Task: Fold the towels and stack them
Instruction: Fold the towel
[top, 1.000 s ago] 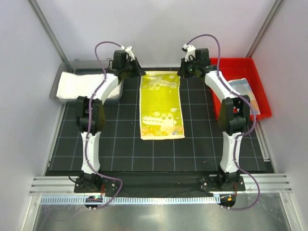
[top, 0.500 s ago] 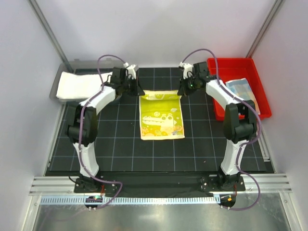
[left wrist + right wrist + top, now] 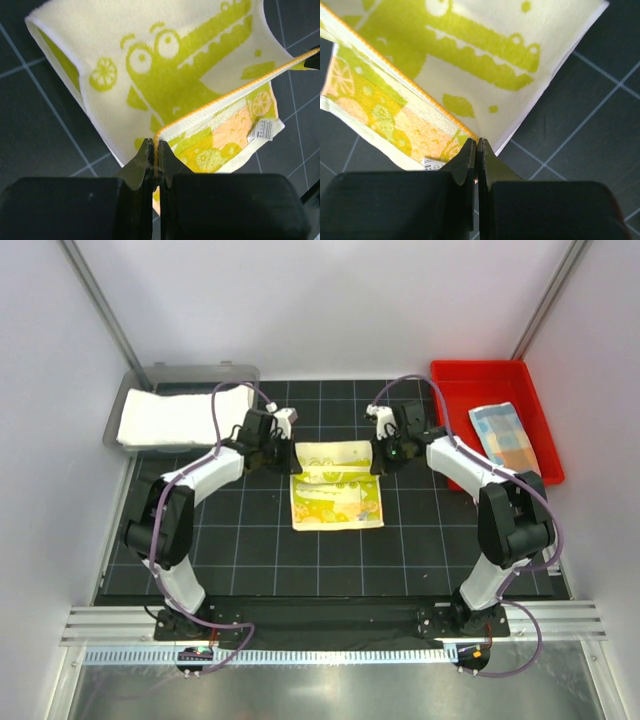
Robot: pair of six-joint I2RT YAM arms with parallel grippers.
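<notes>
A top view shows a black gridded table (image 3: 240, 540) with two white robot arms reaching in from the near edge. At the far left, a grey tray (image 3: 185, 370) holds a white towel (image 3: 170, 418), folded and lying flat. Just right of it, the left hand (image 3: 292, 453) is pinched tight on the left corner of a pale yellow towel (image 3: 335, 495), which sits in the middle of the table. The left wrist view shows the fingers (image 3: 142, 162) pressed together on the towel's orange hem. That hem runs taut across to the right hand (image 3: 377, 452), whose two fingers (image 3: 490, 165) are likewise clamped on the opposite corner. The gripped edge is raised above the table, while the near part of the towel lies flat below it. The towel's paler side, printed with a green crocodile (image 3: 185, 75), hangs from the hem. A small white label (image 3: 262, 131) shows on the brighter orange and green side underneath. At the far right, a red bin (image 3: 480, 375) holds a light-blue towel with orange patches (image 3: 508, 437), well apart from both hands.
</notes>
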